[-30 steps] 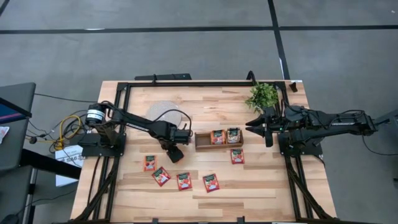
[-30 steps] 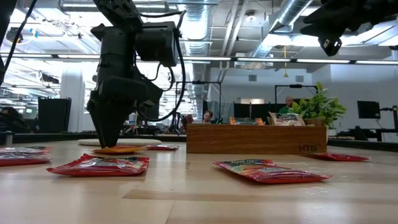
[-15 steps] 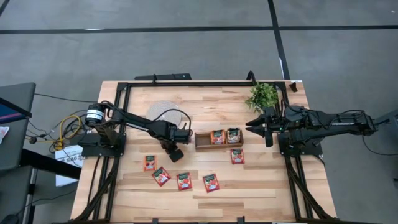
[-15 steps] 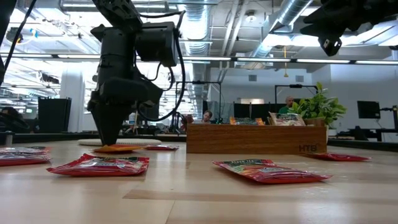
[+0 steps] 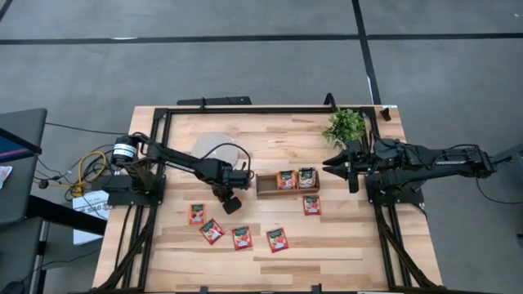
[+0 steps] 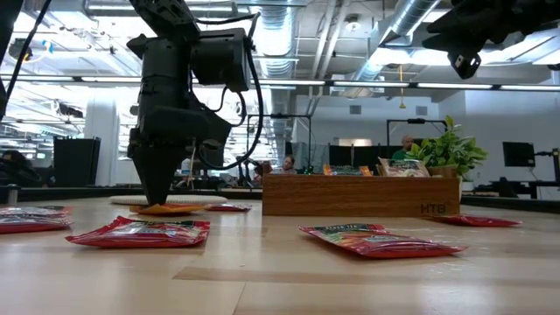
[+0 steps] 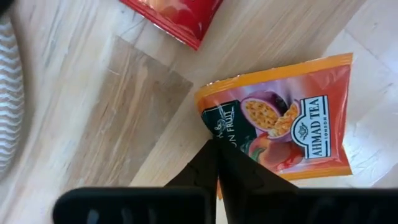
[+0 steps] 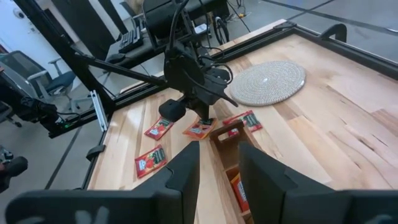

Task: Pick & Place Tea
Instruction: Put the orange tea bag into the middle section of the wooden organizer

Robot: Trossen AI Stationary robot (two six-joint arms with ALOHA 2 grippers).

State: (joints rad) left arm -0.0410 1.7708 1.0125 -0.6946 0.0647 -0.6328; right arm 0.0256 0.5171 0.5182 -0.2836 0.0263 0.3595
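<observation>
- On the pale wooden table [image 5: 343, 241], with its long plank grain, we see flat, glossy square tea sachets: three red ones [image 5: 237, 233] and an orange one in a loose row near the front edge, and one more red sachet [image 5: 311, 205] just in front of the wooden tray [image 5: 265, 185].
- Two further sachets [image 5: 296, 179] stand in the tray's compartments.
- A round woven white mat [image 5: 214, 147] lies behind the left arm, and a small leafy green plant [image 5: 345, 125] sits near the back right corner.
- Our left end effector [image 7: 216, 163] is down at the table just left of the tray, its dark fingers pinched together on the edge of an orange sachet [image 7: 283, 121] printed with fruit, which lies flat on the wood.
- Our right end effector [image 5: 329, 162] hangs above the table right of the tray, fingers partly apart, holding nothing.
</observation>
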